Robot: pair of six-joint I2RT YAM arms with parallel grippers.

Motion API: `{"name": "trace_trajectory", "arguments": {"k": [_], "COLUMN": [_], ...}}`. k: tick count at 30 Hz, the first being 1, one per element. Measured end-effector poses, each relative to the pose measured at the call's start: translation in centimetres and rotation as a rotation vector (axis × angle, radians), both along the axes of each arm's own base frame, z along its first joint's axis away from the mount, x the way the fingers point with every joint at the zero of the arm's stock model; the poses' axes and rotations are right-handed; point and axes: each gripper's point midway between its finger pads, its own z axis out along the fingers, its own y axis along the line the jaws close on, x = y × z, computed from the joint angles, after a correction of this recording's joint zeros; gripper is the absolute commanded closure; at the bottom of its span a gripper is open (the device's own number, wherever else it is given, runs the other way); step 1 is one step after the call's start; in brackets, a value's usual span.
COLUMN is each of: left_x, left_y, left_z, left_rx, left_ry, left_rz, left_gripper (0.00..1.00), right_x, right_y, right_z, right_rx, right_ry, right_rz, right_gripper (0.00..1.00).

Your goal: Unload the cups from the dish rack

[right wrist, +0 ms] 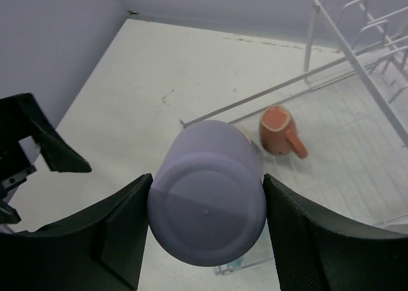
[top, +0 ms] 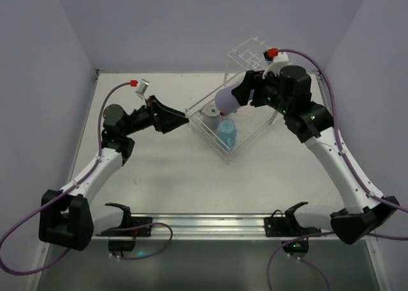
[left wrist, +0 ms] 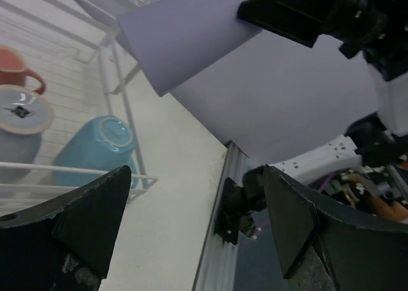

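- White tabletop point(top: 159, 176) sitting between pale lavender walls, both arm bases at the near edge.
- Left gripper point(top: 177, 120) is hovering just beside the rack's left corner, fingers spread wide with nothing between them.
- Dish rack point(top: 205, 133) is sitting centre-right, turned at an angle, raised tier at the far side.
- Grey-blue cup point(top: 209, 118) and light blue cup point(top: 226, 133) are lying in the low basket. Salmon cup point(right wrist: 279, 132) is standing upside down there too.
- Lavender cup point(top: 227, 100) is hanging above the basket, base facing the wrist camera. Right gripper point(top: 247, 92) is pinching it from both sides.
- Step, as judged: lifting one cup out. Three are waiting in the rack and none is showing on the table.
- Next move is likely calling for carrying the lavender cup over the basket wall to bare table and setting it down.
- In the way: thin rack bars below the cup, the tilted tier behind, and the left gripper crowding the left corner.
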Motion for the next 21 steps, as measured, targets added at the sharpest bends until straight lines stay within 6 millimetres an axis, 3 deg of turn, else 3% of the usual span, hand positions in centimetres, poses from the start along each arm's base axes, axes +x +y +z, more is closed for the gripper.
{"name": "trace_trajectory", "arguments": {"k": [9,13,16,21], "left_x": [-5.1,-6.3,-6.7,-7.0], "left_y": [-0.8,-0.8,-0.8,-0.8], "left_z": [2.7,3.1,3.0,2.9], "left_rx": [-0.129,-0.153,-0.157,-0.161], "left_ry": [-0.064,-0.044,-0.034,-0.022], "left_rz": [-0.251,-0.294,-0.307,-0.316], "left_gripper": [0.19,0.19,0.2,0.2], "right_x": [-5.0,-6.7,-7.8,-9.6], "right_y": [2.7,3.6,3.8,3.5], "right_z": [-2.0,-2.7,-2.2,0.4], "right_rx": [0.13,0.183,0.229,0.319], "right_ry": [0.07,0.092,0.088,0.024], "right_rz": [0.22,0.299,0.339,0.396], "right_gripper": [1.0,1.0,1.0,1.0]}}
